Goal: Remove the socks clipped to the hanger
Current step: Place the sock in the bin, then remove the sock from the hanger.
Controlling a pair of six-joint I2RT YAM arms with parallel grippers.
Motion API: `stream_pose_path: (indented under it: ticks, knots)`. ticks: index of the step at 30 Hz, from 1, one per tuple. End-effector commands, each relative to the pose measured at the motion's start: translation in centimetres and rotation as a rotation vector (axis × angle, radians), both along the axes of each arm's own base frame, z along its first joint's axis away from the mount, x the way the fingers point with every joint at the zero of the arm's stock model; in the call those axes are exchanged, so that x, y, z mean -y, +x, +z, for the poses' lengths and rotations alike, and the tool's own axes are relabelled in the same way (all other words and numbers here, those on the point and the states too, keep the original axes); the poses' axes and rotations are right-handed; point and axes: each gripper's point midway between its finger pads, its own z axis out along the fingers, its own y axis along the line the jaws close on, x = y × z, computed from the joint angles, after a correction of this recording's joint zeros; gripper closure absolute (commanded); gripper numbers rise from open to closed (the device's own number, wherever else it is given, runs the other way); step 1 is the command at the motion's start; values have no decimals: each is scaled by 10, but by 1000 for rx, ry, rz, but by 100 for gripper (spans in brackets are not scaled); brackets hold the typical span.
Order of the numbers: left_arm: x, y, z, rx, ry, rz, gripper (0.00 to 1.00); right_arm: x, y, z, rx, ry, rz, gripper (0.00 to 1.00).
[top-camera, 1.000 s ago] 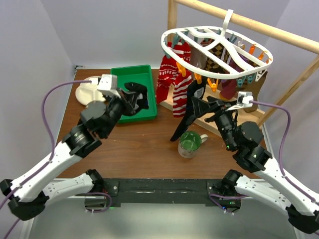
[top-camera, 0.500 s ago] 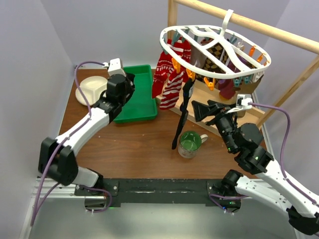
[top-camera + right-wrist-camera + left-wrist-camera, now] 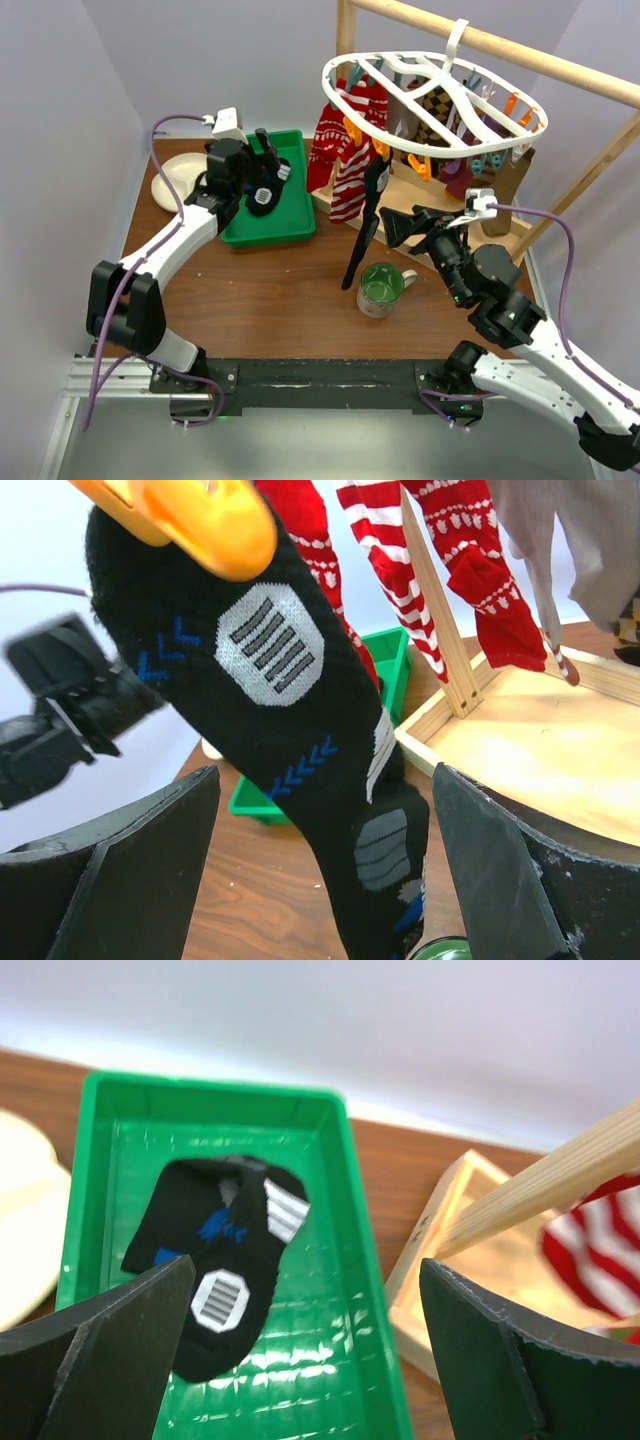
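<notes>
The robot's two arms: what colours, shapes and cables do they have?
Both look alike. The left arm and the right arm have white links and black joints. A purple cable loops to a small white box near each wrist. The left claw and the right claw are black, each with two broad wedge-shaped fingers.

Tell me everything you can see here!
Wooden pole-and-post frame: one, pale wood, right rear.
White plastic oval hanger: one, hooked on its pole.
Red-and-white patterned socks: three, clipped at hanger's left.
Long black sock: one, hanging from an orange clip.
Other socks: several, checkered, maroon, farther back.
Short black sock: one, in the tray.
Green plastic tray: one, left rear.
Cream plate: one, far left.
Mug with green inside: one, table centre.
Brown wooden table: one, underneath.
Left end effector: open, above the tray.
Right end effector: open, flanking the long black sock.
</notes>
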Motion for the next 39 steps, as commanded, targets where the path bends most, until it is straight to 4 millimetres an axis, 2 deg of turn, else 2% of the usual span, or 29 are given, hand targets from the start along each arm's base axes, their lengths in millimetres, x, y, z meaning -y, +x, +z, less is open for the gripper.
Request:
stream_pose_path:
  ticks: [1,7,11,12,13,15,16,17,18,25,26,28,31,35,39]
  knots:
    - [1,-10,73,158,-45,-28,0,-5,0,2,8,-3,21,9]
    - [17,-38,83,161,-110,-140,2,-14,1,-10,-8,-26,53,8]
    - [44,-73,82,166,-125,-259,5,-24,4,-25,-37,-58,76,8]
    - [58,-84,79,152,-123,-297,5,-26,5,-23,-29,-50,81,8]
    - [62,-90,71,136,-117,-310,6,-28,5,-29,-38,-53,84,8]
    - [76,-111,70,131,-122,-361,9,-27,5,-31,-38,-45,86,8]
    - [80,-119,60,112,-118,-377,11,-27,5,-34,-40,-47,85,8]
    - [82,-129,64,121,-129,-397,14,-27,4,-39,-49,-52,84,8]
    - [88,-139,60,111,-131,-426,15,-26,4,-40,-50,-53,84,8]
    - [94,-190,49,93,-190,-543,26,-22,0,-57,-73,-67,84,8]
    - [98,-197,50,90,-199,-578,30,-22,-1,-59,-77,-69,86,8]
    - [104,-209,52,86,-226,-632,34,-22,0,-65,-89,-73,84,8]
    - [117,-222,56,89,-239,-690,36,-20,-1,-71,-100,-70,76,8]
    - [150,-242,60,87,-223,-780,36,-13,1,-75,-113,-45,37,8]
    - [174,-247,61,85,-210,-821,37,-4,-2,-84,-136,-39,8,9]
